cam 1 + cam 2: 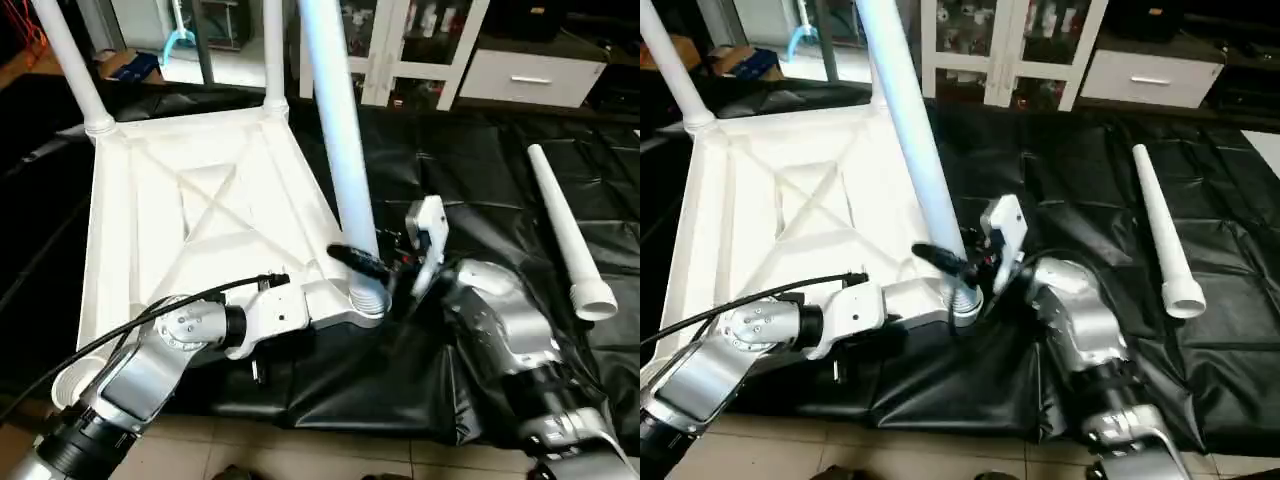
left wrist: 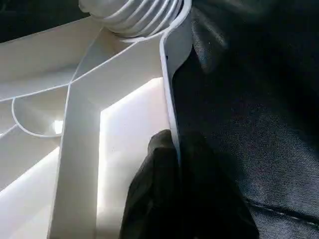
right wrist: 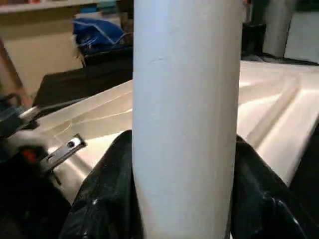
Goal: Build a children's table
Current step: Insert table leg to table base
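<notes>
Nearest me, the left pincer (image 2: 174, 199) is clamped on the near rim of the upturned white table top (image 1: 200, 200), one finger inside the rim and one outside, against the black sheet (image 1: 480, 190) it lies on. Just to the right, the right pincer (image 3: 182, 189) is closed around a white leg (image 1: 340, 150) that stands upright with its ribbed end in the near right corner socket (image 1: 368, 300). The top's X-ribbed underside faces up. Farther back, two more legs (image 1: 70, 65) rise from the far corner sockets. Well apart on the right, a loose leg (image 1: 565, 230) lies flat on the sheet. Beyond stands a white glass-door cabinet (image 1: 420, 40).
</notes>
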